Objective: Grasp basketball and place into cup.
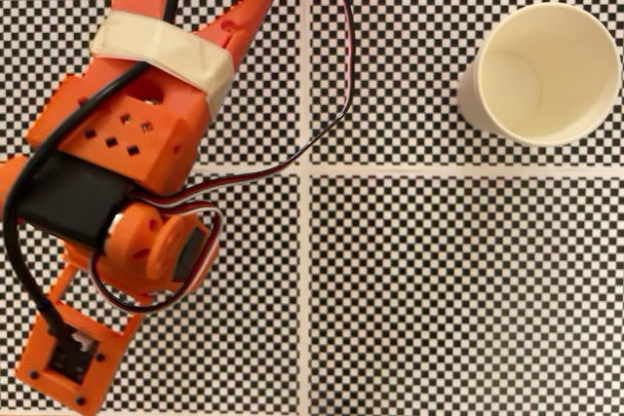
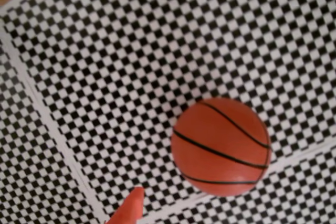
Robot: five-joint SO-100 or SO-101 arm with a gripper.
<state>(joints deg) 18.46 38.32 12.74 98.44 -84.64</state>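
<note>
Step in hand, as judged: the approach to the ball. Nothing is grasped.

Fixed view: the orange arm (image 1: 127, 143) lies over the left side of the checkered desk (image 1: 439, 289), its lower end reaching the bottom-left corner. The cup (image 1: 546, 73) stands upright near the top-right corner, mouth open and empty, well apart from the arm.

Wrist view: the basketball (image 2: 221, 148) rests on the checkered surface, touching a white dividing line that runs beneath its lower edge. One orange fingertip (image 2: 128, 211) enters at the bottom edge, to the left of the ball and apart from it. The second finger is out of frame, so how wide the fingers stand cannot be told; they hold nothing, since the ball sits free on the desk.

Next move, as judged: bring the gripper across so the ball lies between the fingers, lower, then close on its middle. The round surface may roll away from a one-sided touch, so centring matters. After that comes a lift and a long carry to the cup at the far corner
</note>
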